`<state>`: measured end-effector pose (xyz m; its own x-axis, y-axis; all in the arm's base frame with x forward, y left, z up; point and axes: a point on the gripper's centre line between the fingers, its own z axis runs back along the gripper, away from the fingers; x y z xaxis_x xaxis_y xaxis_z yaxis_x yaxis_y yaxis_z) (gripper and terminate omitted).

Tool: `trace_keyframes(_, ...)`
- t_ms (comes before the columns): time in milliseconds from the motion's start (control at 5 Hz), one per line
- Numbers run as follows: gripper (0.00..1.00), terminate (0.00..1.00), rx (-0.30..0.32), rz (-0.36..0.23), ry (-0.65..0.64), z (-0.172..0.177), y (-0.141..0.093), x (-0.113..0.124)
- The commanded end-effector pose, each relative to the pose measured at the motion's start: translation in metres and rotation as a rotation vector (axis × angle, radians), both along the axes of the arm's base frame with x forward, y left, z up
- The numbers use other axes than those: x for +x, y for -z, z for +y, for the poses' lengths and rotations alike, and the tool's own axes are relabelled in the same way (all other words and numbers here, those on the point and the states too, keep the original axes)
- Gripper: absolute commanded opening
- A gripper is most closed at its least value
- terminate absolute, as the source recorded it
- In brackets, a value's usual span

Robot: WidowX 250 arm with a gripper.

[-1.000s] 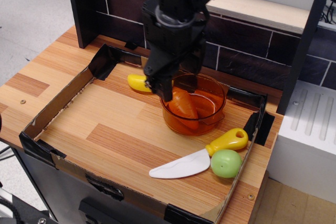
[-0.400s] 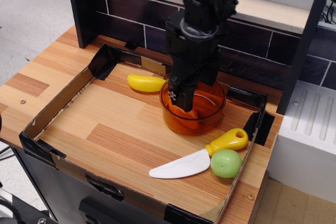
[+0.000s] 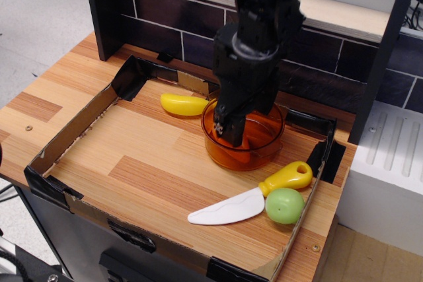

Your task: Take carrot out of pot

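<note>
The translucent orange pot (image 3: 264, 153) stands in the right half of the cardboard tray. My black gripper (image 3: 239, 131) reaches down into the pot from above, its fingertips inside the rim. The jaws look open and straddle the orange carrot (image 3: 246, 144). Only a small orange part of the carrot shows below the fingers, and it blends with the pot wall. I cannot see the far finger clearly.
A yellow banana-like toy (image 3: 184, 104) lies just left of the pot. A white toy knife with a yellow handle (image 3: 251, 197) and a round green fruit (image 3: 285, 205) lie in front of the pot. The cardboard tray wall (image 3: 73, 127) rings them. A dark brick-pattern backboard (image 3: 317, 51) stands behind.
The gripper has moved right from the pot's left rim to above its middle and has lowered into it. The carrot, plainly seen before, is now mostly covered.
</note>
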<state>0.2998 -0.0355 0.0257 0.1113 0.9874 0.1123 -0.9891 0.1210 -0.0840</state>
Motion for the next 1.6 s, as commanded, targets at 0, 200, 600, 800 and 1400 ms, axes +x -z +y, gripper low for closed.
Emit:
trace_keyframes(0, 1.00, 0.00, 0.025, -0.020, 0.005, 0.002, 0.004, 0.005)
trace_keyframes(200, 1.00, 0.00, 0.032, -0.012, 0.009, -0.002, 0.006, 0.010)
trace_keyframes(600, 0.00, 0.00, 0.033, -0.005, 0.013, -0.005, 0.007, 0.015)
trace_keyframes(800, 0.00, 0.00, 0.031, -0.017, 0.002, -0.003, 0.002, 0.015)
trace_keyframes(1400, 0.00, 0.00, -0.041, -0.141, -0.039, 0.002, -0.068, 0.004)
